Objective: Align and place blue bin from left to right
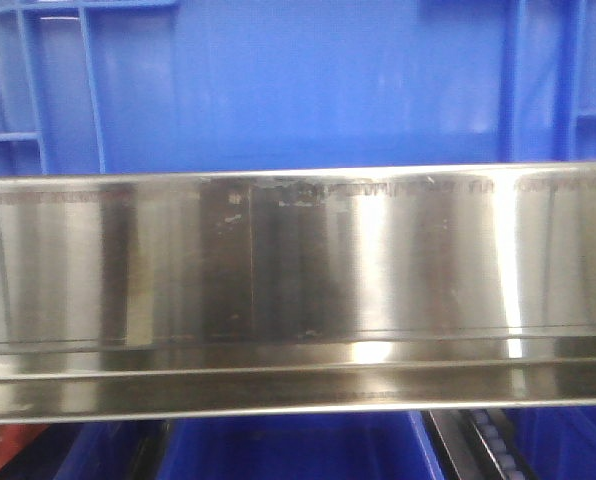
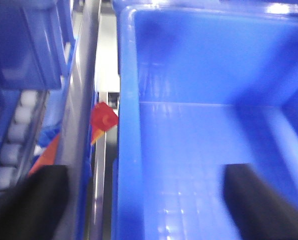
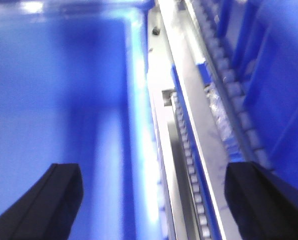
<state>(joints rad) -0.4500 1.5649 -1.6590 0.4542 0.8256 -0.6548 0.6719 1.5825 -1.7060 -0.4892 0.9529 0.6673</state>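
On the steel shelf rail: large bright-blue rectangular plastic bin behind it.
Left gripper: spread, straddling bin's left wall.
Right gripper: spread, straddling right wall.

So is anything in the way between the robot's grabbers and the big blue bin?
Nothing visible is. Each open gripper straddles a side wall of the blue bin: the left gripper has one finger inside, one outside, and the right gripper does too.
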